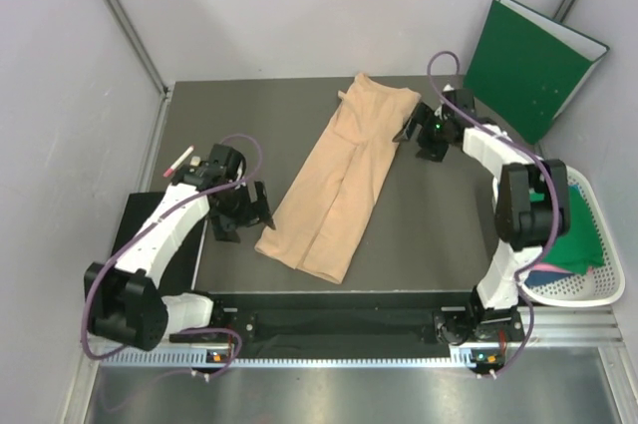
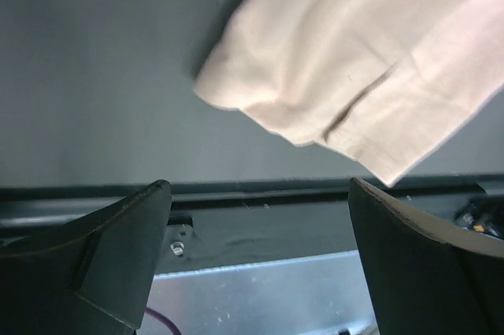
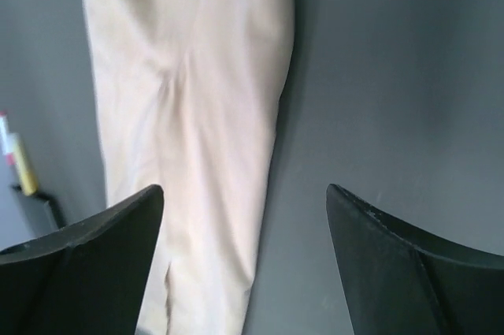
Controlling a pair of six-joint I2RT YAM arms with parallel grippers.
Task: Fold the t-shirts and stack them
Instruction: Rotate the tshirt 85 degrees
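Left gripper [image 2: 258, 185] and right gripper [image 3: 244, 189] gape empty beside the seemingly folded peach t-shirt [image 1: 339, 180].

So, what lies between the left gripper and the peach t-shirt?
Only a narrow strip of bare dark table lies between the left gripper and the peach t-shirt. The top external view shows it best.

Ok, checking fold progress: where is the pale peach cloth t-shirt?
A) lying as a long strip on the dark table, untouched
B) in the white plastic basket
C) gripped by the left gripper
A: the peach t-shirt lies on the table, the left gripper and right gripper both open beside it.
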